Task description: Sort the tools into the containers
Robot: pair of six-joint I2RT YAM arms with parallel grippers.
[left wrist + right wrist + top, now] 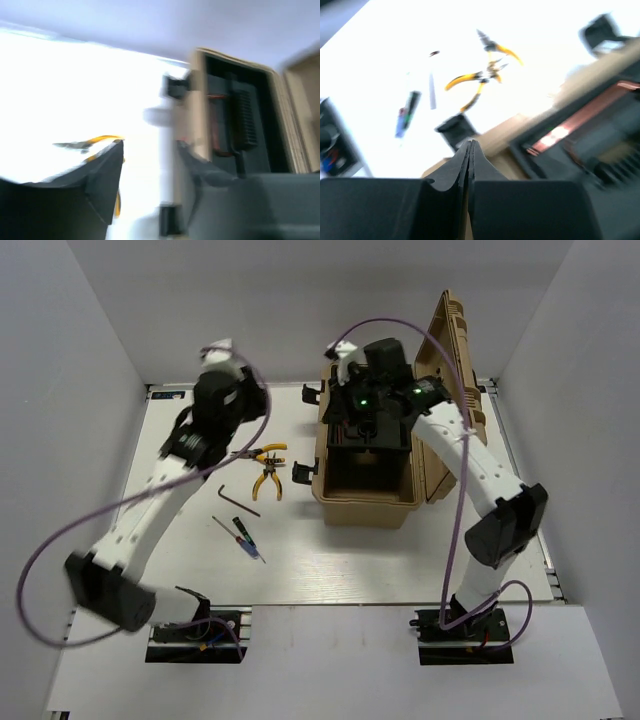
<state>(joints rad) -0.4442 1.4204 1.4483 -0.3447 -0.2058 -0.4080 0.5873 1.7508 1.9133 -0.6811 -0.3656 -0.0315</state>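
Note:
The tan toolbox (365, 502) stands open at mid-table, its lid (458, 360) raised on the right. Two yellow-handled pliers (268, 468), a dark hex key (238, 498) and thin screwdrivers (246, 538) lie on the table to its left. My left gripper (222, 400) hovers left of the box; its wrist view is blurred and shows it open (150, 150) and empty, with pliers (95, 141) behind the left finger and the toolbox (197, 100) on the right. My right gripper (365, 405) is over the box's far end, shut (471, 143) with nothing between the jaws. The pliers (485, 80) and a screwdriver (406, 114) lie beyond it.
Black latches (302, 472) stick out from the box's left side; both are in the right wrist view (456, 129). A black inner tray (245, 120) with a reddish-copper item (580, 120) fills the box's far part. White walls close in the table on three sides.

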